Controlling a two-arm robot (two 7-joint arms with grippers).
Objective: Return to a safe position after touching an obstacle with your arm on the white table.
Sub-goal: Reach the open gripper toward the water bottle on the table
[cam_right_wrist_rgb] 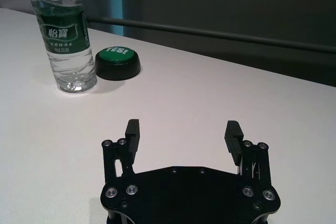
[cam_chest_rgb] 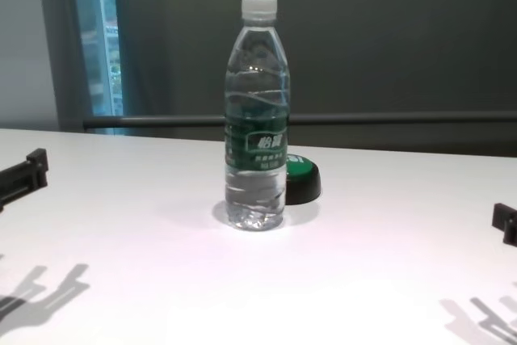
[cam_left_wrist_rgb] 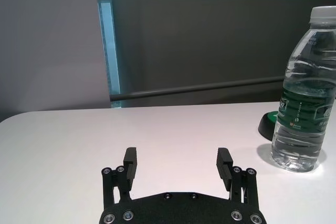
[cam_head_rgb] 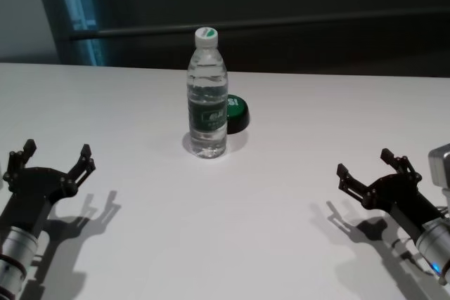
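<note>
The obstacle, a tall clear water bottle (cam_head_rgb: 207,96) with a white cap and a dark green label, stands upright near the middle of the white table (cam_head_rgb: 281,194). It also shows in the left wrist view (cam_left_wrist_rgb: 305,93), the right wrist view (cam_right_wrist_rgb: 62,30) and the chest view (cam_chest_rgb: 257,119). My left gripper (cam_head_rgb: 55,157) is open and empty, low over the table at the near left, well apart from the bottle; it also shows in its own wrist view (cam_left_wrist_rgb: 177,162). My right gripper (cam_head_rgb: 367,164) is open and empty at the near right, also in its own wrist view (cam_right_wrist_rgb: 182,134).
A round green push button on a black base (cam_head_rgb: 235,112) sits just behind and to the right of the bottle, also in the right wrist view (cam_right_wrist_rgb: 117,62). A dark wall with a horizontal rail (cam_head_rgb: 281,26) runs behind the table's far edge.
</note>
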